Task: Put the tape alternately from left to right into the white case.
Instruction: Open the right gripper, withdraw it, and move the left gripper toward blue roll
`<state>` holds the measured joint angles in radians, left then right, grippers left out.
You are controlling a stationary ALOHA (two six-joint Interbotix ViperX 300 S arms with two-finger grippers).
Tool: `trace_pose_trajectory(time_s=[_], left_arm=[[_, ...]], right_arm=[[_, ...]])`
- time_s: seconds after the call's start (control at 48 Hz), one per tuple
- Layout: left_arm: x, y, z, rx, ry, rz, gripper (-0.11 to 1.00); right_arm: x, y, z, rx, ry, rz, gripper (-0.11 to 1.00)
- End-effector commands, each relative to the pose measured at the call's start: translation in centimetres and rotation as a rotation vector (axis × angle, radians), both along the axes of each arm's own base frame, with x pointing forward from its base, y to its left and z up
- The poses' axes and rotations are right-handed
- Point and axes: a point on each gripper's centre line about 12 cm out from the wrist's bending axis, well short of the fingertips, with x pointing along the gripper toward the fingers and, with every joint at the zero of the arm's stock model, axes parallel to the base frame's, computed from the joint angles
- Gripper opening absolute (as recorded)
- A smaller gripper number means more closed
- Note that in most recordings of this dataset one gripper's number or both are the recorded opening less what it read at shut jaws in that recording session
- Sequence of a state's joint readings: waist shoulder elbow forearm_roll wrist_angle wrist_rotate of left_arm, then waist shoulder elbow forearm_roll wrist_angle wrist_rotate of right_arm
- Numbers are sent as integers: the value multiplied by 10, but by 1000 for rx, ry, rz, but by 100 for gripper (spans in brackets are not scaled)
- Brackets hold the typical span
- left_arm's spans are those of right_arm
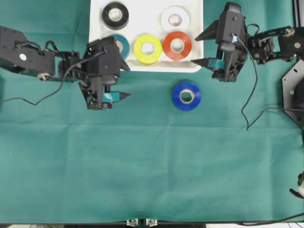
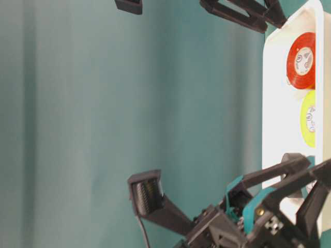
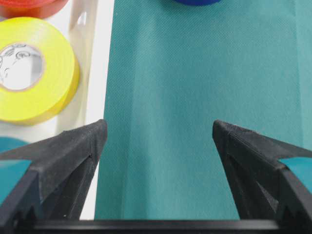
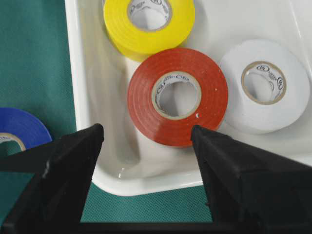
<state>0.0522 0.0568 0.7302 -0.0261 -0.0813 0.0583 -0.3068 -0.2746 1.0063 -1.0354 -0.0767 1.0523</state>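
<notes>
Holding five rolls, white case sits at far centre: black, white, teal (half hidden), yellow, red-orange. Blue roll lies nearer, on green cloth. Left gripper and right gripper: both spread, empty.

It looked like a robot lab: two arms flanked a counter draped in green cloth.

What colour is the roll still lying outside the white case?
Blue; clearest in the overhead view.
</notes>
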Motion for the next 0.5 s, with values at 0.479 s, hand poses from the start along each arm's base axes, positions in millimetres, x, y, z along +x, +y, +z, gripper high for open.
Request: trace_pose_trajectory(time_s=[0.479], left_arm=[[48,-1,9,8,-81,-12,65]], right_arm=[[0,0,5,-1,-20,1,78]])
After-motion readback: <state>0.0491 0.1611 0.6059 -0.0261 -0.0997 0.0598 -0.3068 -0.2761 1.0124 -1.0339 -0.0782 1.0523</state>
